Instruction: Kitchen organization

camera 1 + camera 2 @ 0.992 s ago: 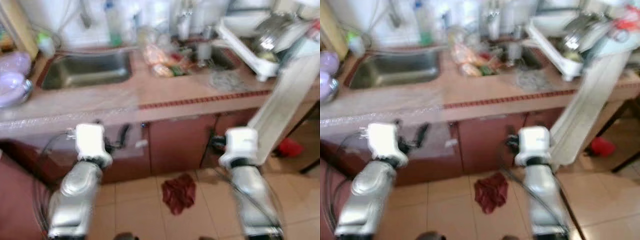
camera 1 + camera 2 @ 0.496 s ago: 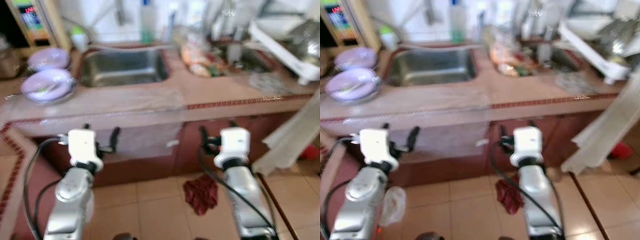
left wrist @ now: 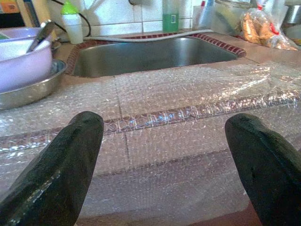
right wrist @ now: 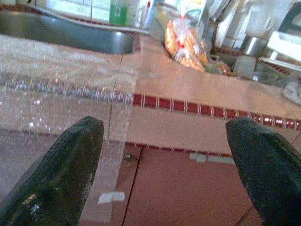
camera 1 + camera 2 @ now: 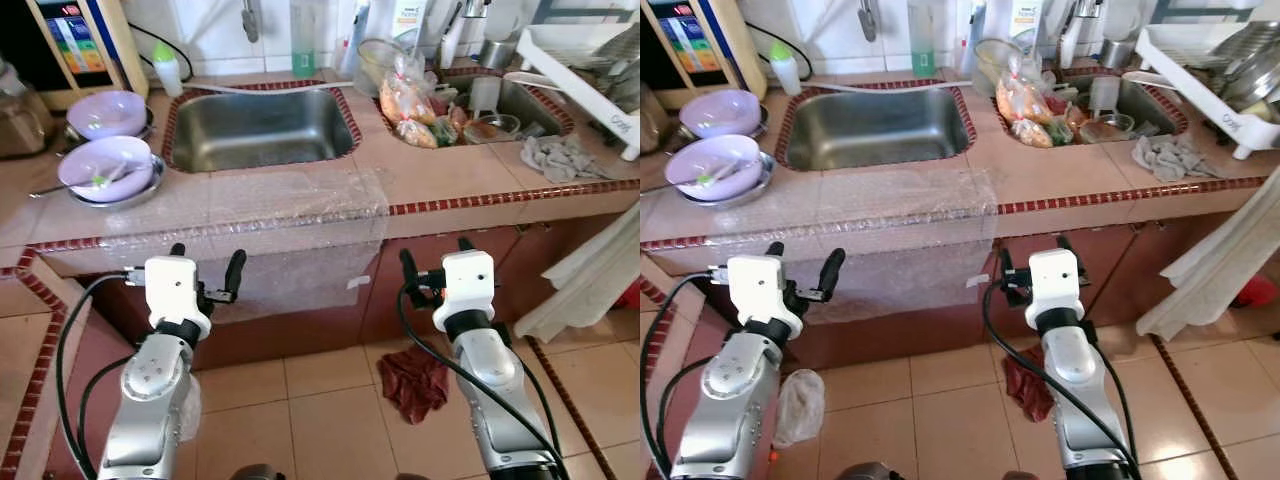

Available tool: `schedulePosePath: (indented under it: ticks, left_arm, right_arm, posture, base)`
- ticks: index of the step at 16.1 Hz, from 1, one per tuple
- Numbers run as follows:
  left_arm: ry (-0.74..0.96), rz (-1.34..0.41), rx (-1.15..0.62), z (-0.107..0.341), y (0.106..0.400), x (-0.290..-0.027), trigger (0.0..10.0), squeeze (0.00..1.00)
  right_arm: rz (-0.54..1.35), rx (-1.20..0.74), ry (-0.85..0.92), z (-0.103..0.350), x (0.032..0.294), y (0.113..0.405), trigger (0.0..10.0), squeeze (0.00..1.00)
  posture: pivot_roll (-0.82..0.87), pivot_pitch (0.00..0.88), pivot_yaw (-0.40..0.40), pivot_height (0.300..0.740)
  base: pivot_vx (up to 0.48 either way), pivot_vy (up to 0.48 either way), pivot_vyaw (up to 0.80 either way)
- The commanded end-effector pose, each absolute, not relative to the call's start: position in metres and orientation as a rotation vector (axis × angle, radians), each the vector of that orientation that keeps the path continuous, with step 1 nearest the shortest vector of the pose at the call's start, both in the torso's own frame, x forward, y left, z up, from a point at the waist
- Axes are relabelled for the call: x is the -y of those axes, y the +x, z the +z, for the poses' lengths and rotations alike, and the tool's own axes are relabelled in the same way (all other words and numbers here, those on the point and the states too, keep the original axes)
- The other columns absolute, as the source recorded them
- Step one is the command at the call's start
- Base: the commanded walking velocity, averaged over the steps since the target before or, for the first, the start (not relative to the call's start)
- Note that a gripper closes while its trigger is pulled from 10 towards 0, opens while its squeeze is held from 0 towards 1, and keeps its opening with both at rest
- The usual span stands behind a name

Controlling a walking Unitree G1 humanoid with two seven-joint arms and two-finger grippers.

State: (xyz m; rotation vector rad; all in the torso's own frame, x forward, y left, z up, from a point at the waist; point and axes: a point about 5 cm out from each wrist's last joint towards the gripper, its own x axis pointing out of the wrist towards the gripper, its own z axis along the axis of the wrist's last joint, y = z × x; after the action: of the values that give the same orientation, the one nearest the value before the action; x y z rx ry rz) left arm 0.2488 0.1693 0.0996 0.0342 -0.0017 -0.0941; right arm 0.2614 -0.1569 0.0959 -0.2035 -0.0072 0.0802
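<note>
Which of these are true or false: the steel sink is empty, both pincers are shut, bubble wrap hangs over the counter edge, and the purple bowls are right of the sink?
1. The stainless steel sink basin is empty. True.
2. Both pincers are shut. False: the left pincer and right pincer are open and hold nothing.
3. A clear bubble wrap sheet drapes over the counter edge. True.
4. The purple plastic bowls sit right of the sink. False: they sit left of it.

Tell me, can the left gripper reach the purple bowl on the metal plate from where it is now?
Probably not yet: the left gripper is held open in front of the counter edge, and the purple bowl sits up on top, further back.
</note>
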Motion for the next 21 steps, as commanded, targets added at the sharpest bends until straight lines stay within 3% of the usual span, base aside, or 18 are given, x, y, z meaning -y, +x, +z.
schedulePosePath:
  ticks: [1,3,8,12,21]
  left_arm:
    - [0.043,-0.083,0.015,0.103,0.249,-0.172,10.0,0.0]
    - [0.045,-0.077,0.018,0.103,0.249,-0.172,10.0,0.0]
    - [0.088,-0.077,0.0,0.101,0.251,-0.176,10.0,0.0]
    - [0.078,-0.019,-0.004,0.099,0.248,-0.184,10.0,0.0]
    - [0.074,-0.02,0.029,0.103,0.255,-0.178,10.0,0.0]
  right_arm:
    - [0.09,0.002,-0.213,0.097,0.154,0.263,10.0,0.0]
    - [0.093,0.008,-0.196,0.098,0.153,0.263,10.0,0.0]
    - [0.188,0.017,-0.165,0.107,0.164,0.267,10.0,0.0]
    - [0.106,0.052,-0.072,0.111,0.156,0.262,10.0,0.0]
    - [0.038,0.097,-0.137,0.113,0.154,0.26,10.0,0.0]
  posture:
    - [0.0,0.0,0.032,0.74]
    - [0.0,0.0,0.0,0.74]
    - [0.0,0.0,0.065,0.74]
    - [0.01,0.0,0.051,0.74]
    - [-0.01,0.0,0.067,0.74]
  base:
    - [0.0,0.0,0.0]
    - [0.0,0.0,0.0]
    - [0.0,0.0,0.0]
    - [0.0,0.0,0.0]
    - [0.0,0.0,0.0]
